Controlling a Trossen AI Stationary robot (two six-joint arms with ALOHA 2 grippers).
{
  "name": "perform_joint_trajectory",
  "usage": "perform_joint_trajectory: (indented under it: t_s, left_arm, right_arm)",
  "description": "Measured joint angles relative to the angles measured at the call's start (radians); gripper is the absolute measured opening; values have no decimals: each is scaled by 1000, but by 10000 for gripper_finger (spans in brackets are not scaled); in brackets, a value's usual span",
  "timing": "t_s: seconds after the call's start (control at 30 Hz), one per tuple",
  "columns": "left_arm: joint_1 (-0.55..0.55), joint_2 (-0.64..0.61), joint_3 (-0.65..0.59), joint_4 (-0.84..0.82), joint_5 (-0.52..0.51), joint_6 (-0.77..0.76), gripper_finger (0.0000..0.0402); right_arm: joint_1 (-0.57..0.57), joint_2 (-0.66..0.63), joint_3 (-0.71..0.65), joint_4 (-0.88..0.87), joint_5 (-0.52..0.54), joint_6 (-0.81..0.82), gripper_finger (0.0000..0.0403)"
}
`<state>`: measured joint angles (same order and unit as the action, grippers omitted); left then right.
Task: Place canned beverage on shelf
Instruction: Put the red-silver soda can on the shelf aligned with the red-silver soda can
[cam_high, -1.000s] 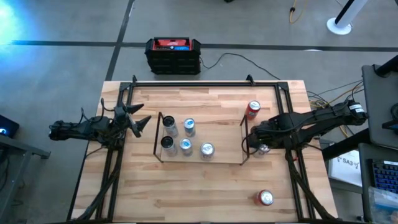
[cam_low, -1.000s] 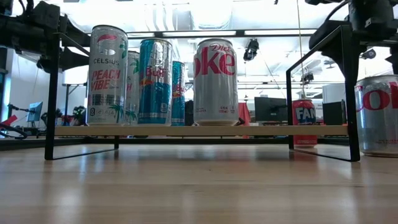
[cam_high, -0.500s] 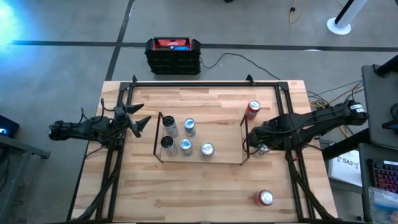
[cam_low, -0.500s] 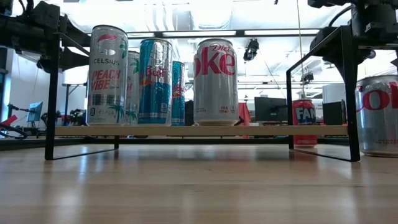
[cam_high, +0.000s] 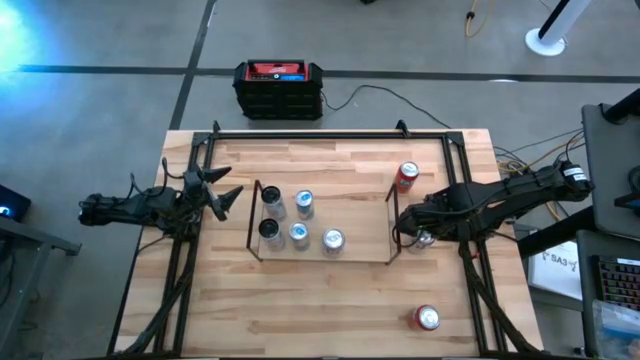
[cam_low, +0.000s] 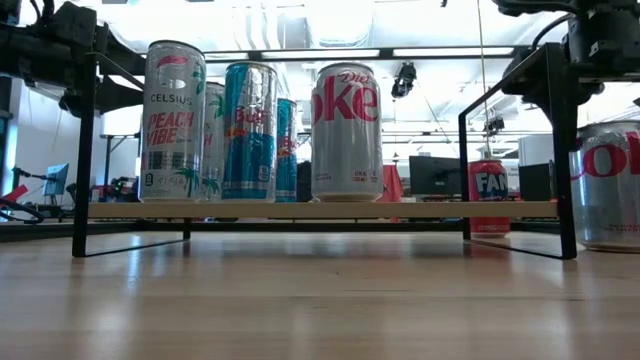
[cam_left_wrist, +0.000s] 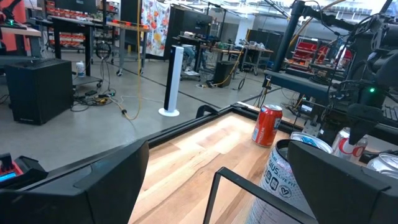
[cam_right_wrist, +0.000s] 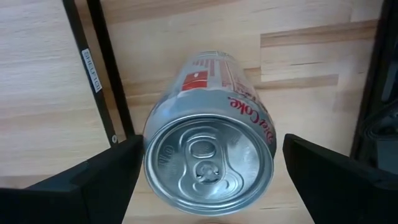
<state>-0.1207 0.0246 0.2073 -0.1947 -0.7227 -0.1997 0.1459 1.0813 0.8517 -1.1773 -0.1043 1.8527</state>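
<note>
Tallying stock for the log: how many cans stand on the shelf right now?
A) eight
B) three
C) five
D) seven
C: the high view shows five can tops on the shelf, with three more cans off it on the table.

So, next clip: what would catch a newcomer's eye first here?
Probably the cluster of five cans standing at the left end of the shelf, a silver Diet Coke nearest the low camera. Next, the right gripper poised open directly over another Diet Coke can on the table just off the shelf's right end. The left gripper waits open by the shelf's left end.
</note>
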Motion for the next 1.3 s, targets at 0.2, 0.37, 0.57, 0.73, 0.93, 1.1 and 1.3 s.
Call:
perform_joint_trajectory:
  t_s: [0.2,0.37,0.57,0.73,0.93,1.1,1.3]
  left_arm:
    - [0,0,0,0,0,0,368]
    - [0,0,0,0,0,0,368]
    - [0,0,0,0,0,0,368]
    - [0,0,0,0,0,0,368]
    - [0,0,0,0,0,0,368]
    - [0,0,0,0,0,0,368]
    - [0,0,0,0,0,0,368]
  right_arm:
    - [0,0,-5,7,1,12,353]
    - [0,40,-5,10,3,22,299]
    - [-1,105,-4,11,1,14,283]
    - [-1,83,10,-2,-1,10,283]
    - [-2,20,38,-34,4,7,283]
    - [-17,-6,61,-131,32,5,283]
    - [-48,-15,83,-172,26,-22,283]
